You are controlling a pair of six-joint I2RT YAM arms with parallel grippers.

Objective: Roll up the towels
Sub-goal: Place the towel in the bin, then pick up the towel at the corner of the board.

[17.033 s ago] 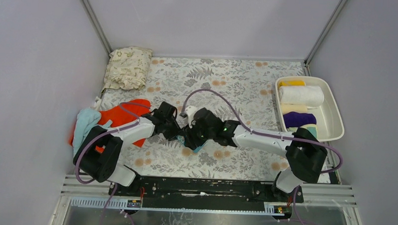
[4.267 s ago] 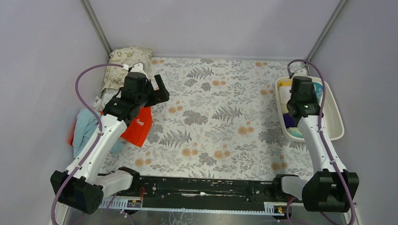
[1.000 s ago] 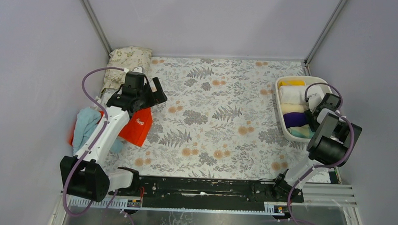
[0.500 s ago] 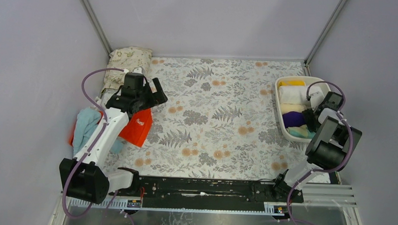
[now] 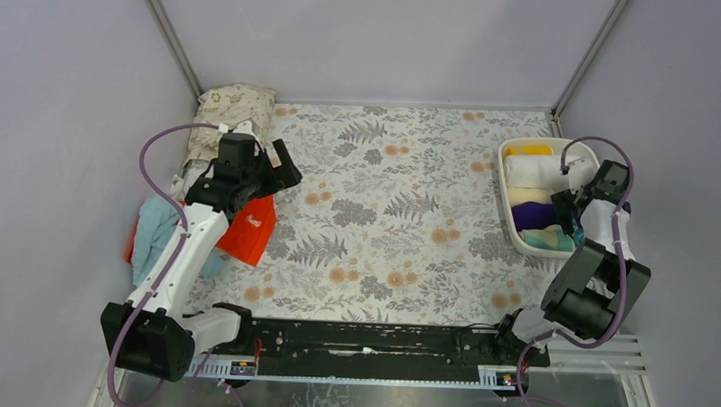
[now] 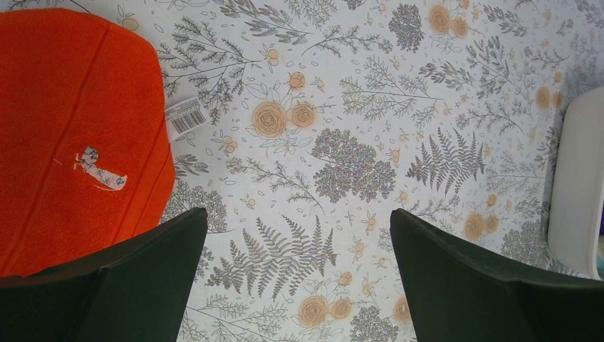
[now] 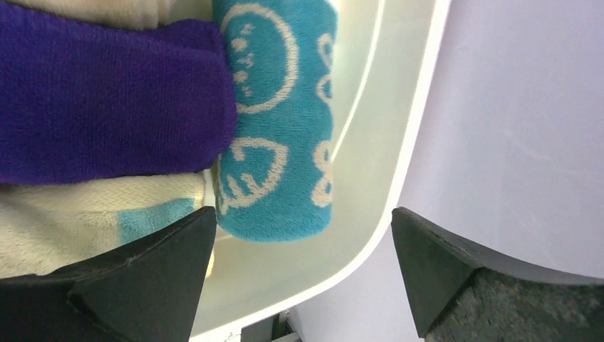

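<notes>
An orange-red towel [image 5: 247,231] [image 6: 71,135] lies flat at the mat's left edge, on a heap with a light blue towel [image 5: 155,223]. My left gripper [image 5: 281,165] [image 6: 298,214] hovers open over bare mat just right of the orange-red towel, holding nothing. In the white tray [image 5: 605,221] [image 7: 399,164] lie rolled towels: yellow [image 5: 528,150], white [image 5: 532,171], cream [image 5: 529,195], purple [image 5: 535,215] [image 7: 107,100] and teal with printed pictures [image 5: 546,237] [image 7: 281,121]. My right gripper [image 5: 569,211] [image 7: 303,214] hangs open above the teal roll at the tray's rim, gripping nothing.
The grey-and-orange floral mat [image 5: 393,205] covers the table. A beige leaf-printed cushion [image 5: 233,118] sits in the far left corner. Grey walls close in on the left, back and right, and the tray stands close to the right wall.
The right arm has swung from the middle of the mat to over the tray with the jaws wide. The left arm has shifted slightly left.
</notes>
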